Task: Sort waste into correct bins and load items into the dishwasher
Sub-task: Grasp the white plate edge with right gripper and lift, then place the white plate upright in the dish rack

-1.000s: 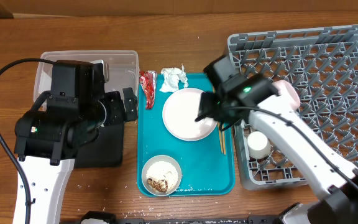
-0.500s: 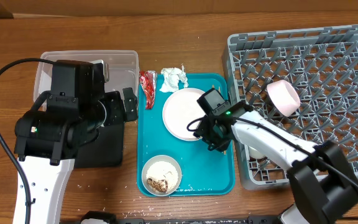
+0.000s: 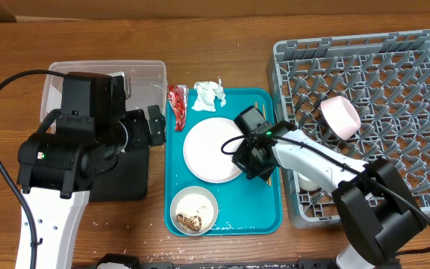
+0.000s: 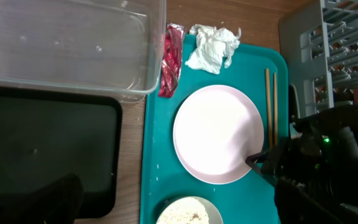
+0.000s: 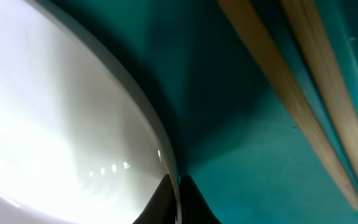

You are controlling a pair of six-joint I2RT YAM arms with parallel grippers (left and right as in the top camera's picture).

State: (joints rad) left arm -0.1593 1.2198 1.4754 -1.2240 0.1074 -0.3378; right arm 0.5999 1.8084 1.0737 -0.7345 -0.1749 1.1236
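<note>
Done: small pink bowl [image 3: 340, 116] in grey pegged rack [image 3: 394, 60] | pending on teal tray [image 3: 252, 202]: round white plate [image 3: 207, 149], wooden chopsticks [image 4: 269, 99] | our right gripper [image 3: 241, 153] pinches plate rim, left gripper [image 3: 155, 125] jaws apart.

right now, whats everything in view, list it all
table: 1, brown wood, under everything
dish rack: 1, grey, right side
pink bowl: 1, pink, in the rack
teal tray: 1, teal, centre
plate: 1, pale pink-white, mid tray
white bowl: 1, white, tray's near end, rice and scraps inside
chopsticks: 2, wood, tray's right edge
napkin: 1, white, tray's far edge
wrapper: 1, red, tray's far-left edge
clear tub: 1, clear, far left
black tray: 1, black, nearer than the tub
left hand: 1, black, open, left of teal tray
right hand: 1, black, at plate's right rim, grip unclear
</note>
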